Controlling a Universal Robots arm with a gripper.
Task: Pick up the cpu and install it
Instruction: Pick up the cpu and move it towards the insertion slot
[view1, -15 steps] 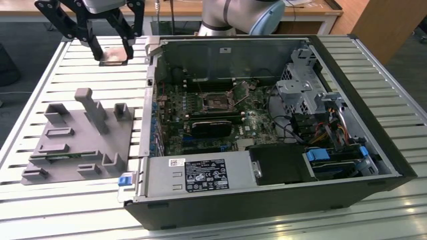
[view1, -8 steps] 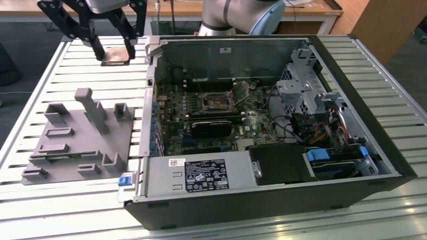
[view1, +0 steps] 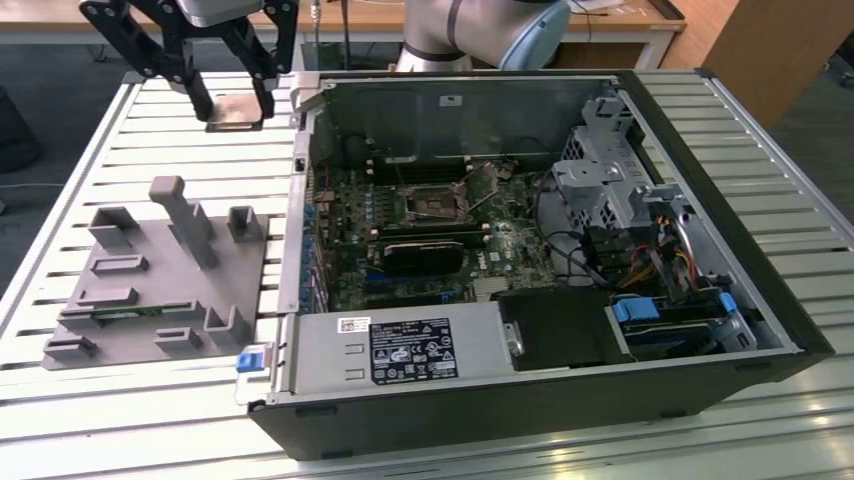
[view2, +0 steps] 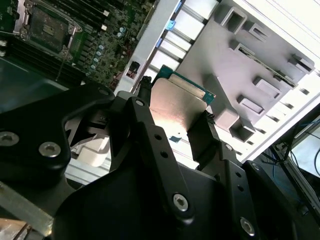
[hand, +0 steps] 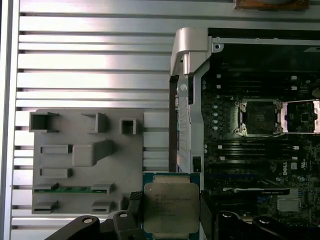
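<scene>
Above the slatted table (view1: 147, 145) beside the open computer case (view1: 790, 310), the gripper (view1: 240, 108) hangs clenched on the cpu (hand: 170, 207)

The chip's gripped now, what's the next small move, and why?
Probably shift sideways toward the computer case: the end effector grips the cpu over the slatted table, outside the case, while the motherboard socket sits open.

black linkage hand (view2: 176, 106), silver screws (view2: 180, 201); silver-grey arm (view1: 447, 35)
</scene>
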